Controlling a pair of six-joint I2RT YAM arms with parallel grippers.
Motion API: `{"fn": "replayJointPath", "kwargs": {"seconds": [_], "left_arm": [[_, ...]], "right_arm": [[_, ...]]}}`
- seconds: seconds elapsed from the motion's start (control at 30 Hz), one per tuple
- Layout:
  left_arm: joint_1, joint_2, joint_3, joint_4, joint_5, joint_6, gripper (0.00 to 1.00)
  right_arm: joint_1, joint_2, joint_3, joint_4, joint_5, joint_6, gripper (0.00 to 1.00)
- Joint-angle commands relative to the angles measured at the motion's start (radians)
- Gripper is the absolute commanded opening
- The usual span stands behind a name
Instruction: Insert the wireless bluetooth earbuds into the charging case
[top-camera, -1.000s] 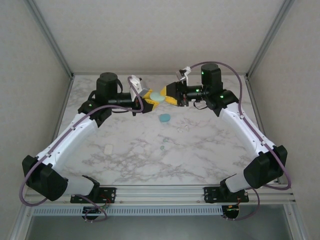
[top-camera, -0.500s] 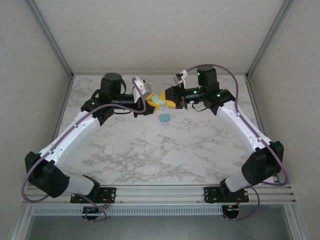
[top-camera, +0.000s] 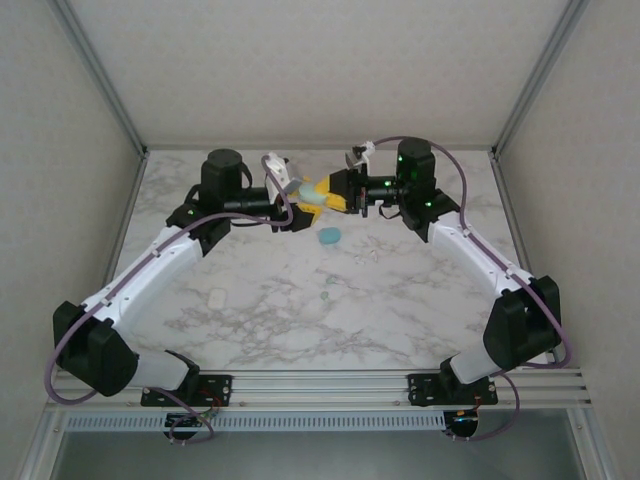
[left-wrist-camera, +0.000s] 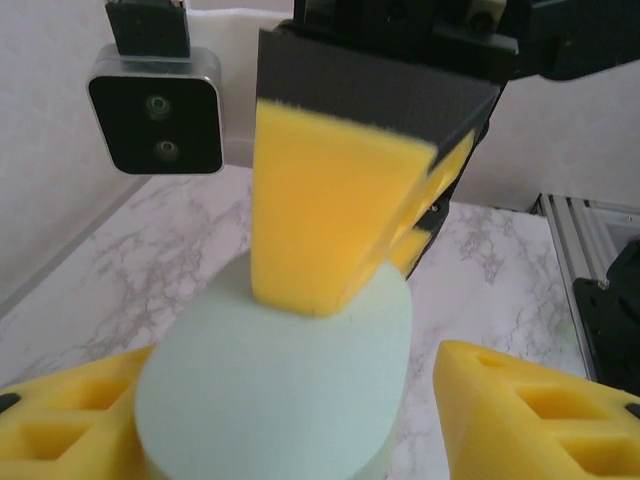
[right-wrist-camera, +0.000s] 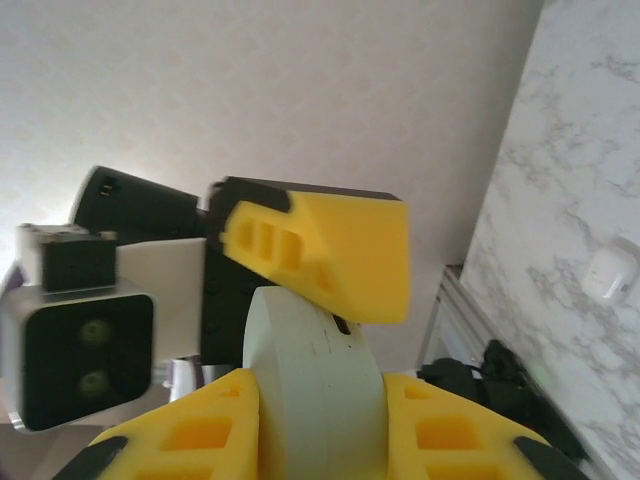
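While your right end effector (right-wrist-camera: 320, 390) clamps the charging case (left-wrist-camera: 230, 410) and the left end effector (left-wrist-camera: 295, 352) sits released, expect light, slick plastic; pinch its flat faces.

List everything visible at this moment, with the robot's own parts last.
charging case: one, pale mint, in the air over the table's far centre, clamped by the right gripper, with the left gripper open around it
teal rounded piece: one, teal, on the table just nearer than the grippers
teal earbud: one, tiny, teal, mid-table
pale bits: two or so, whitish, right of the teal rounded piece; too small to identify
white rounded piece: one, white, left of centre
table: one, white marble with grey veins
left arm, right arm: white and black, meeting at far centre
left gripper: yellow fingers, open
right gripper: yellow fingers, shut on the charging case
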Motion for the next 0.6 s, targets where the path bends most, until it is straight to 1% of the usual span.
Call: {"fn": "replayJointPath", "kwargs": {"seconds": [0.0, 0.1, 0.3, 0.57], "left_arm": [[0.023, -0.041, -0.035, 0.146, 0.067, -0.082, 0.60], [0.037, -0.045, -0.052, 0.205, 0.085, -0.125, 0.59], [0.037, -0.055, -0.057, 0.262, 0.098, -0.167, 0.57], [0.037, -0.071, -0.073, 0.311, 0.048, -0.196, 0.58]], "right_arm": [[-0.014, -0.019, -0.012, 0.267, -0.024, 0.161, 0.15], [-0.017, -0.014, -0.020, 0.319, -0.034, 0.203, 0.15], [-0.018, -0.009, -0.028, 0.354, -0.036, 0.231, 0.15], [-0.016, -0.011, -0.034, 0.325, -0.034, 0.222, 0.15]]}}
